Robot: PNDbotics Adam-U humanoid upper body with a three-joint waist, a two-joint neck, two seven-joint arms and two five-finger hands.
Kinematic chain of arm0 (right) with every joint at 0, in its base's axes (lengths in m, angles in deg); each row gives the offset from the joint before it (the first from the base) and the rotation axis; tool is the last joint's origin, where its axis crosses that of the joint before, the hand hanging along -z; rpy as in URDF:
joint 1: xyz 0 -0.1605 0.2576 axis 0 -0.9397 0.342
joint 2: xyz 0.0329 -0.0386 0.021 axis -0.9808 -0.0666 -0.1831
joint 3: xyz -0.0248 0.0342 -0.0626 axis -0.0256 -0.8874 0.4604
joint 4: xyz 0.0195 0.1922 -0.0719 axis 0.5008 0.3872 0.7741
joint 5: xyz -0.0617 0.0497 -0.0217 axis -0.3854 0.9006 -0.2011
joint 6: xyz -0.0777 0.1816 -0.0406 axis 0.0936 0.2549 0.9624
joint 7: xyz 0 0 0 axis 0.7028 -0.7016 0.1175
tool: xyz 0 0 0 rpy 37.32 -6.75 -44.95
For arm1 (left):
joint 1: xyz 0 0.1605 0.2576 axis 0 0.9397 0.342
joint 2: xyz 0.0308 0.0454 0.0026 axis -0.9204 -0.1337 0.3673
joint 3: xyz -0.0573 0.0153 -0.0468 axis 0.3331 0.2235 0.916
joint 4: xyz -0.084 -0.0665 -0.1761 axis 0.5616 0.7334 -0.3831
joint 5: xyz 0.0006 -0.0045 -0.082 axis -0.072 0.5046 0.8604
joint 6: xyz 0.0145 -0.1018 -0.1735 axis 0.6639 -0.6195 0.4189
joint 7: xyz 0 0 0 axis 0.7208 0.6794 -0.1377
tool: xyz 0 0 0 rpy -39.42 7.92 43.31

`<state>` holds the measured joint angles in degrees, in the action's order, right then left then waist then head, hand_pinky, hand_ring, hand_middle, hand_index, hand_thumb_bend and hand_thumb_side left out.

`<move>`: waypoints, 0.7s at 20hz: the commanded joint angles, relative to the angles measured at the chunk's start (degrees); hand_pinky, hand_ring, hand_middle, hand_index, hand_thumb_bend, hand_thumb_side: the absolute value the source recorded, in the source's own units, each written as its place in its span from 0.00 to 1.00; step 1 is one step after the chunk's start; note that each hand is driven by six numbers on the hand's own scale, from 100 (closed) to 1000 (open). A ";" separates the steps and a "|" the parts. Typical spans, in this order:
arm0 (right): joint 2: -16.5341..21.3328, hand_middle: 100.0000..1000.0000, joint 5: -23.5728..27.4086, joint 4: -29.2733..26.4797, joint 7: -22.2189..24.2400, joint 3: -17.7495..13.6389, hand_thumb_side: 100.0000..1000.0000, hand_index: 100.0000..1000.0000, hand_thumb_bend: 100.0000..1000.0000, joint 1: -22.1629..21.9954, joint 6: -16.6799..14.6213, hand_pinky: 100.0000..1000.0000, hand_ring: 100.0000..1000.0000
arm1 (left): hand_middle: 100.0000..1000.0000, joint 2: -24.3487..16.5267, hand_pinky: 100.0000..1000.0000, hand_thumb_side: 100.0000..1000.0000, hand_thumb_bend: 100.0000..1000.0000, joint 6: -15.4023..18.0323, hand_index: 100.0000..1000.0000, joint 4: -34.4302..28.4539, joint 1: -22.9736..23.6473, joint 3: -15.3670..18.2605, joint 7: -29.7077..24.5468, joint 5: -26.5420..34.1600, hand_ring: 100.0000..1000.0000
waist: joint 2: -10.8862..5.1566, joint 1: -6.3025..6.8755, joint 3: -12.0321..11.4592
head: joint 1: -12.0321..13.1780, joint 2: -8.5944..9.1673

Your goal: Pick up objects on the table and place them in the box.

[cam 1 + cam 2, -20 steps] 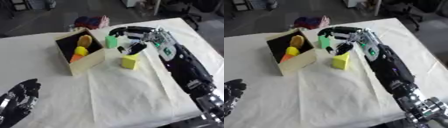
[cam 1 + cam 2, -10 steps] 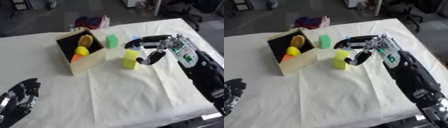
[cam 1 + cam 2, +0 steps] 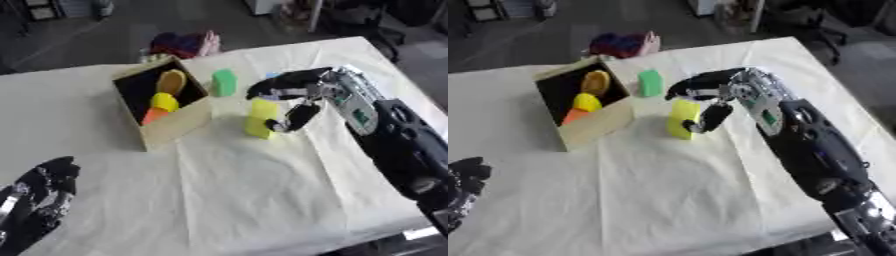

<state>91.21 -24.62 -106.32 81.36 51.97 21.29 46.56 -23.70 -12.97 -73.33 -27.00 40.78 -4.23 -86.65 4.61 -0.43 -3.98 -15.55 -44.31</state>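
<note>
A yellow block (image 3: pixel 260 118) stands upright on the cream cloth, just right of the open wooden box (image 3: pixel 179 125). My right hand (image 3: pixel 302 92) is open around it: the fingers arch over its top and the thumb (image 3: pixel 293 118) touches its right side. A green block (image 3: pixel 224 82) stands behind, next to the box's far corner. A bit of blue (image 3: pixel 269 76) shows behind the fingers. Inside the box lie an orange-yellow oval piece (image 3: pixel 171 81), a yellow piece (image 3: pixel 163 102) and an orange one (image 3: pixel 153 115). My left hand (image 3: pixel 39 200) rests open at the lower left corner.
A heap of red, blue and pink items (image 3: pixel 182 43) lies at the table's far edge behind the box. The cloth (image 3: pixel 227 200) spreads wide in front. Dark floor and chair legs lie beyond the table.
My right hand has swung from beside the green block down and forward to the yellow block, its fingers now arched over it. The left hand has stayed put.
</note>
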 commanded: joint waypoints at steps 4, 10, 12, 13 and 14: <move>-0.17 1.00 -3.63 2.10 -0.92 -0.03 0.40 1.00 0.08 1.54 -0.61 0.98 1.00 | 0.70 -0.95 0.82 0.41 0.00 0.08 0.86 -0.75 -0.49 0.27 -0.05 -0.22 0.79 | -0.48 -0.75 -0.14 | -0.33 0.19; -1.51 1.00 -6.37 5.66 -1.57 -0.81 0.39 1.00 0.08 2.42 0.15 0.99 1.00 | 0.70 -0.87 0.82 0.41 0.00 0.07 0.86 -0.77 -0.51 0.22 -0.08 -0.18 0.79 | -0.51 -0.73 -0.22 | -0.50 0.19; -2.03 1.00 -7.44 7.04 -2.07 -1.40 0.39 1.00 0.08 2.72 0.57 0.99 1.00 | 0.70 -0.83 0.82 0.41 0.00 0.08 0.86 -0.79 -0.54 0.27 -0.04 -0.17 0.79 | -0.49 -0.69 -0.25 | -0.54 0.19; -2.28 1.00 -8.07 7.67 -2.40 -1.69 0.38 1.00 0.08 2.88 0.81 0.99 1.00 | 0.70 -0.84 0.82 0.41 0.00 0.06 0.86 -0.78 -0.52 0.28 -0.02 -0.17 0.79 | -0.47 -0.68 -0.26 | -0.57 0.19; -2.50 1.00 -8.73 8.26 -2.76 -1.95 0.38 1.00 0.08 3.00 1.02 0.98 1.00 | 0.70 -0.85 0.82 0.41 0.00 0.05 0.86 -0.77 -0.49 0.26 -0.04 -0.16 0.79 | -0.45 -0.68 -0.27 | -0.63 0.19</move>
<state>88.11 -32.46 -98.27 79.11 50.95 23.08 47.29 -23.70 -12.97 -73.34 -27.01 40.78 -4.23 -86.65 4.64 -0.43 -4.26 -15.99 -44.31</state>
